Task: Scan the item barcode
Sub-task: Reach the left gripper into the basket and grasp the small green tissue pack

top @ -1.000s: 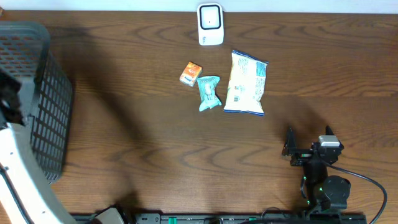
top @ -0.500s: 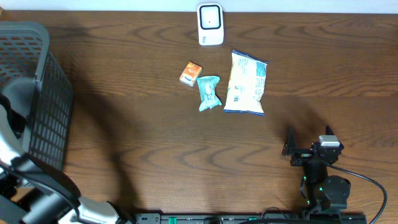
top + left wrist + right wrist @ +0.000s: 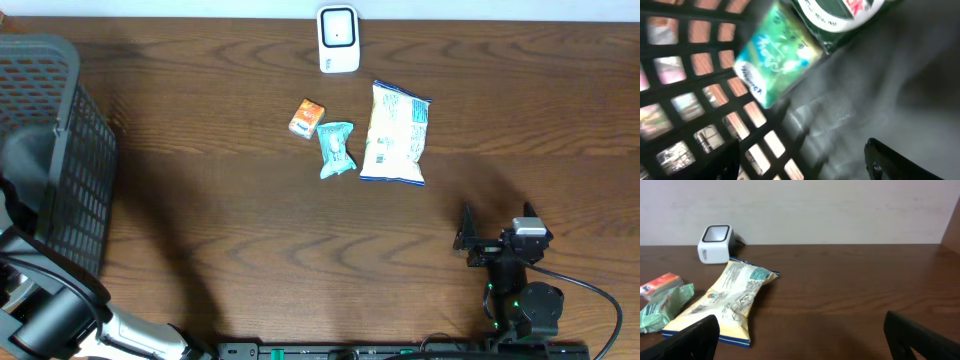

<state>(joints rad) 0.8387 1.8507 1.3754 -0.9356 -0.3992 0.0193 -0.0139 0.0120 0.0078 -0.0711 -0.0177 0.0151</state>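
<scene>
A white barcode scanner (image 3: 338, 38) stands at the table's far edge, also visible in the right wrist view (image 3: 715, 244). In front of it lie an orange packet (image 3: 307, 117), a teal packet (image 3: 336, 149) and a yellow-white snack bag (image 3: 396, 132). My right gripper (image 3: 497, 225) rests open near the front right, empty, well short of the bag (image 3: 727, 300). My left gripper (image 3: 800, 155) is open inside the black mesh basket (image 3: 60, 150), with nothing between its fingers. A green packet (image 3: 780, 60) and a dark green round item (image 3: 840, 15) lie ahead of it.
The basket fills the table's left edge, and its mesh wall (image 3: 700, 100) is close on the left of my left gripper. My left arm's pale link (image 3: 50, 320) crosses the bottom-left corner. A cable (image 3: 600, 300) trails from the right arm's base.
My left arm has swung at the left edge, its links shifting down toward the bottom-left corner. The right arm and the items on the table have not moved.
</scene>
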